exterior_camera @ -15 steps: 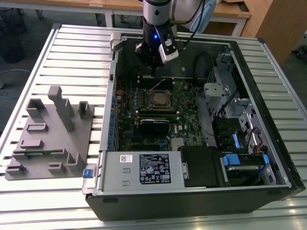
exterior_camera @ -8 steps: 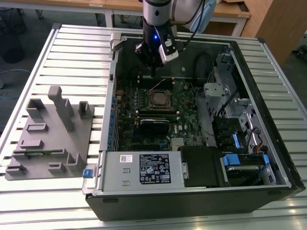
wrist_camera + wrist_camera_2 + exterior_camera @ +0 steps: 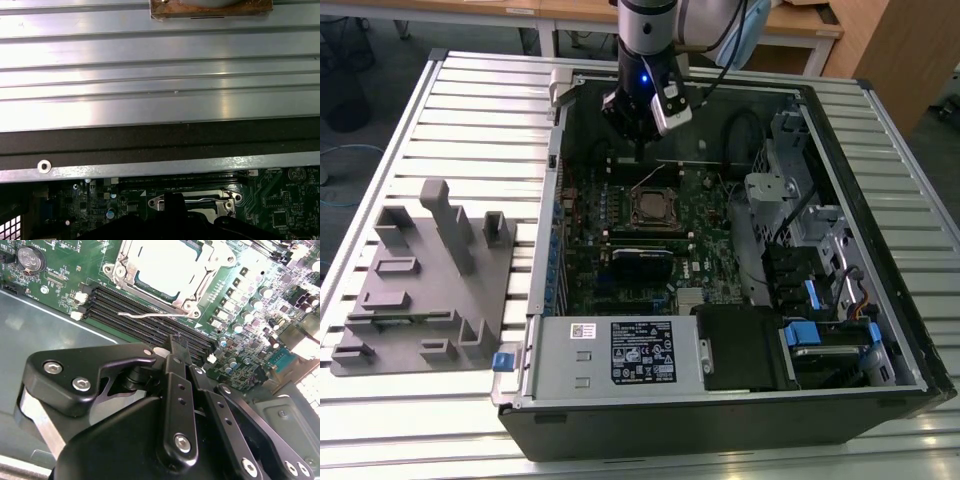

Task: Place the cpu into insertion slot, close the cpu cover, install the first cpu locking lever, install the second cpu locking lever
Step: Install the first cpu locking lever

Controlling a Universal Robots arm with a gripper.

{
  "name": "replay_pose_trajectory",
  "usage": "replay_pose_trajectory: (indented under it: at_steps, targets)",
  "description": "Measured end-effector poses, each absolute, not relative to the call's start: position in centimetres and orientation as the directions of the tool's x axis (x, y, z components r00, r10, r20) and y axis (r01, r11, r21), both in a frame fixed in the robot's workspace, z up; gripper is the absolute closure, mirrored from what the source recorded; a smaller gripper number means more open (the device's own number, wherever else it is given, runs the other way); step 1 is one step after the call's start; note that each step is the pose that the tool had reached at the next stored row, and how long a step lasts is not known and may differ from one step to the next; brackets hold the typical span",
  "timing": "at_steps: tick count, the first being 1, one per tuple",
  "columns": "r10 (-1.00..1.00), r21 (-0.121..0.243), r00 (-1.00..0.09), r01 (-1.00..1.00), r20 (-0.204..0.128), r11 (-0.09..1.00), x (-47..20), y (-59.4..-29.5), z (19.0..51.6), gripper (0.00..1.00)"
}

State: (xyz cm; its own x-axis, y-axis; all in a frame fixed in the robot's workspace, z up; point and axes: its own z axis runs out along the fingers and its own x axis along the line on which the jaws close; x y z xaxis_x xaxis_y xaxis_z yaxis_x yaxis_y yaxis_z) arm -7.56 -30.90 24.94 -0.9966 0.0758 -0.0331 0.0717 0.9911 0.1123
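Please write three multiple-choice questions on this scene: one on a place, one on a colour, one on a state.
1. Where does the grey fixture stand?
A) on the table, at the exterior view's left of the computer case
B) inside the case
C) on the floor
2. What colour is the motherboard?
A) red
B) green
C) white
3. What lies in the insertion slot?
A) nothing
B) the cpu
C) a fan
Answers: 1A, it rests on the slats outside the case; 2B, the board shows green; 3B, its pale face shows there in the second wrist view.
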Motion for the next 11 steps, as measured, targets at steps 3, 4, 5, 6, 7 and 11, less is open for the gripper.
replay_pose_trajectory:
  at_steps: [3,4,5,6,7,11]
  targets:
    - [0.076,0.112,-0.997,0.072,-0.033,0.991,-7.56,-30.90,24.79,0.90]
    - [0.076,0.112,-0.997,0.072,-0.033,0.991,-7.55,-30.90,24.70,0.90]
    - [0.076,0.112,-0.997,0.072,-0.033,0.991,-7.52,-30.90,24.62,0.90]
    - [0.076,0.112,-0.997,0.072,-0.033,0.991,-7.47,-30.90,24.53,0.90]
    - [0.076,0.112,-0.997,0.072,-0.033,0.991,-7.39,-30.90,24.45,0.90]
    - [0.076,0.112,-0.997,0.072,-0.033,0.991,-6.77,-30.90,24.19,0.90]
